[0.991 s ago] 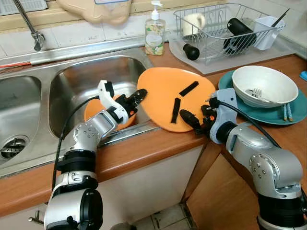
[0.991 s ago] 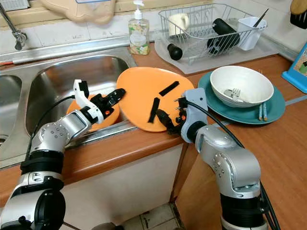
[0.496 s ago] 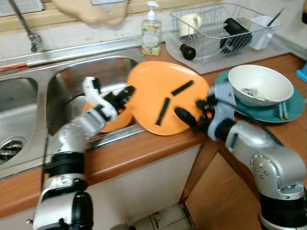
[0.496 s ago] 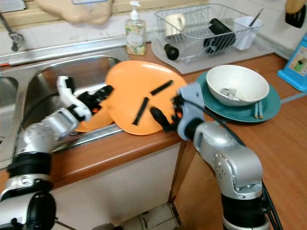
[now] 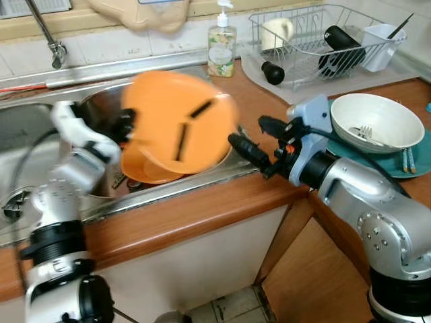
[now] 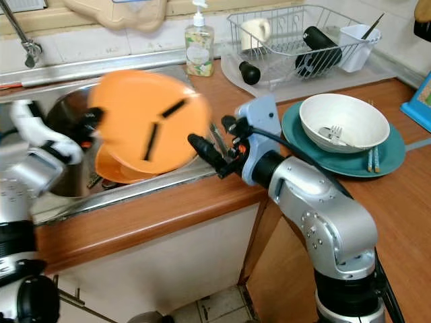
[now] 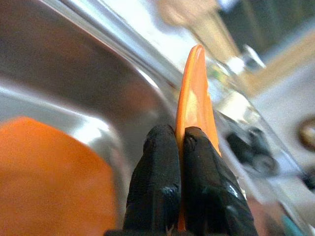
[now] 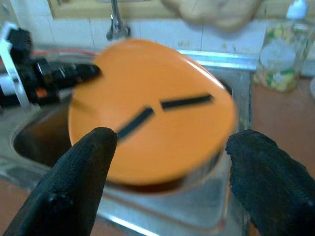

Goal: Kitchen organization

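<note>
A large orange plate (image 5: 158, 111) with two black stripes hangs tilted over the right sink basin (image 5: 101, 108), blurred by motion. My left gripper (image 5: 123, 124) is shut on its left rim; in the left wrist view both fingers (image 7: 157, 162) pinch the thin orange edge (image 7: 194, 93). Under it, in the basin, lies a smaller orange dish (image 5: 145, 169). My right gripper (image 5: 250, 134) stands open over the counter's front edge, just right of the plate and apart from it. The right wrist view looks between its spread fingers (image 8: 81, 177) at the plate (image 8: 162, 142).
A soap bottle (image 5: 220, 44) stands behind the sink. A wire dish rack (image 5: 323, 40) with a mug and dark items is at the back right. A white bowl (image 5: 374, 121) holding a fork sits on a teal plate (image 5: 419, 159). The faucet (image 5: 47, 33) rises at the back left.
My left gripper has carried the orange plate left, off the counter edge and over the basin. The right gripper, earlier at the plate's near rim, now stands apart from it.
</note>
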Robot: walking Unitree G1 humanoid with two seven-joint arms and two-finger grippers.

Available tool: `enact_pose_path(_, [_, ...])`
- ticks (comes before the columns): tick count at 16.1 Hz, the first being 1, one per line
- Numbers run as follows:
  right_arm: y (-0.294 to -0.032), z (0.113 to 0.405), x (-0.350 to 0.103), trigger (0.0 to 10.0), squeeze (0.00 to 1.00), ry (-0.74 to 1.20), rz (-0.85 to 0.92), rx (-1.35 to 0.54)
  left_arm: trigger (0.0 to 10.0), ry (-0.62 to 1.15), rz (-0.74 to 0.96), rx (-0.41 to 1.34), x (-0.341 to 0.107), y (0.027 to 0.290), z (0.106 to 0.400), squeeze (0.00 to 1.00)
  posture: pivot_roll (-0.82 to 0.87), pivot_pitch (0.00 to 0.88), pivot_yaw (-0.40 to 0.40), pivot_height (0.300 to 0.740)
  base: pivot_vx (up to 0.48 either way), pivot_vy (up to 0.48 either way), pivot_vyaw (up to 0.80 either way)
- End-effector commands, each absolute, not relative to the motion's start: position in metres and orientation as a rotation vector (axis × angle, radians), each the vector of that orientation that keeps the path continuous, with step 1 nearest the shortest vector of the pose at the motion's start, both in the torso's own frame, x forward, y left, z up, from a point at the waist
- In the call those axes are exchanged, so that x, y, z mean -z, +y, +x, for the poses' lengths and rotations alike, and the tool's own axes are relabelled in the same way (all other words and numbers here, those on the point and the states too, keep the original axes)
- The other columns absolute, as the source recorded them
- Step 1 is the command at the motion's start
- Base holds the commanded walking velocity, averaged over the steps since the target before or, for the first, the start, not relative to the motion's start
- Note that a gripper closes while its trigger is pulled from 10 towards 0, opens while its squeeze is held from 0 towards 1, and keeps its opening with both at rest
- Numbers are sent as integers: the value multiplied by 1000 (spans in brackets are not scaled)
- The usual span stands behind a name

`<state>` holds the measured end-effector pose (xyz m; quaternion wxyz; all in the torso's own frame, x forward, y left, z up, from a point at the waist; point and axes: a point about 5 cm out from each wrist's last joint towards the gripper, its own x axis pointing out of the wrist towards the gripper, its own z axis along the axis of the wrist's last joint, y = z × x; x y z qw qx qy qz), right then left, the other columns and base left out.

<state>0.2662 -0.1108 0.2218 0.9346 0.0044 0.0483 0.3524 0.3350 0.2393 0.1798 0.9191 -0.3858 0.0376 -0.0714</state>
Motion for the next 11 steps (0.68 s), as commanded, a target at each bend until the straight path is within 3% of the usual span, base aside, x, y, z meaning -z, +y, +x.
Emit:
enact_pose_path(1, [-110, 265, -221, 10000, 0, 101, -5, -727, 0, 17, -760, 89, -190, 252, 331, 0, -71, 0, 44, 740, 0, 0, 0])
enact_pose_path(4, [-108, 265, -215, 10000, 0, 137, -45, -738, 0, 42, -741, 16, -182, 258, 331, 0, -69, 0, 40, 740, 0, 0, 0])
enact_pose_path(11, [-107, 262, -202, 10000, 0, 195, -119, -754, 0, 174, -659, -14, -146, 239, 349, 0, -90, 0, 49, 740, 0, 0, 0])
